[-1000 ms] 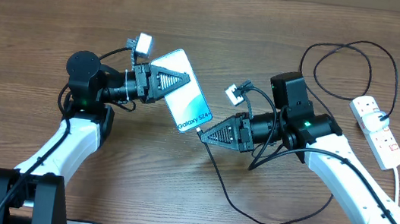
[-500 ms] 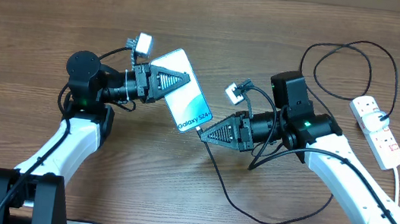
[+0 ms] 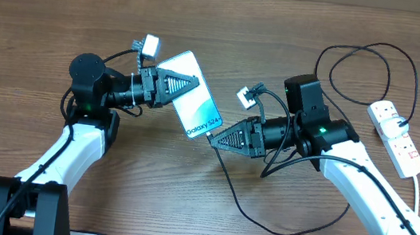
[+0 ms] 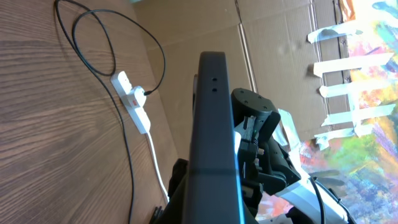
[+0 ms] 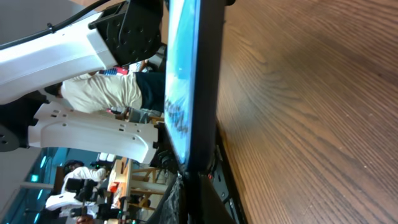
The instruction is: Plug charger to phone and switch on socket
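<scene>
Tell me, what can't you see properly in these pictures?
- Overhead: whether the charger plug is inside the phone; that spot is too small to make out.
- Right wrist: the same joint is dark.
- Overhead and left wrist: the socket switches are too small to read.

A wooden table (image 3: 46, 17) with a warm brown grain fills the overhead view, evenly lit and free of hard shadows. From the left wrist view, plain brown cardboard panels (image 4: 261, 31) stand like a wall past the table's far edge. Strips of pale tape (image 4: 339, 62) run across the cardboard to a sheet painted in bright mixed colours (image 4: 373, 93). From the right wrist view, the room beyond is blurred; a person in a light shirt (image 5: 102, 93) is there, with teal-tinted light lower down.
</scene>
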Motion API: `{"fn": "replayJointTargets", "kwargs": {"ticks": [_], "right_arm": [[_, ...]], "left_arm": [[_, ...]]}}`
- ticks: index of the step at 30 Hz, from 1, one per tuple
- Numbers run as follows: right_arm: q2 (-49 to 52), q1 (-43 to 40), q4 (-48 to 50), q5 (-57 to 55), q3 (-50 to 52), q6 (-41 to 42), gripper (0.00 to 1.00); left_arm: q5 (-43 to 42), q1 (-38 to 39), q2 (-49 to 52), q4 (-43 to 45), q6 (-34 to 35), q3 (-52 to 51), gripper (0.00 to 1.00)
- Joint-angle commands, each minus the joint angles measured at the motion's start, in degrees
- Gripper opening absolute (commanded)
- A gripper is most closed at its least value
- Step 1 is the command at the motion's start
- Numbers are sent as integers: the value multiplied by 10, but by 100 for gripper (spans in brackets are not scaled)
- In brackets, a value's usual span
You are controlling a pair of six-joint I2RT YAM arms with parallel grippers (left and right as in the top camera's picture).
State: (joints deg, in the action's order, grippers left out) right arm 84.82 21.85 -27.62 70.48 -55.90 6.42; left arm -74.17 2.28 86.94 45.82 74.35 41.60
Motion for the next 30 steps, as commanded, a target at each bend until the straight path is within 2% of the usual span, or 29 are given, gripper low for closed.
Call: {"fn": "replayJointTargets", "kwargs": {"ticks": [1, 30], "right_arm": [[-1, 3, 6, -8, 0, 9, 4], [-1, 3, 4, 16, 0, 7, 4]], "left_arm": [[-13, 4, 0, 5, -17, 14, 4], [-4, 4, 0, 4, -24, 14, 4]]}}
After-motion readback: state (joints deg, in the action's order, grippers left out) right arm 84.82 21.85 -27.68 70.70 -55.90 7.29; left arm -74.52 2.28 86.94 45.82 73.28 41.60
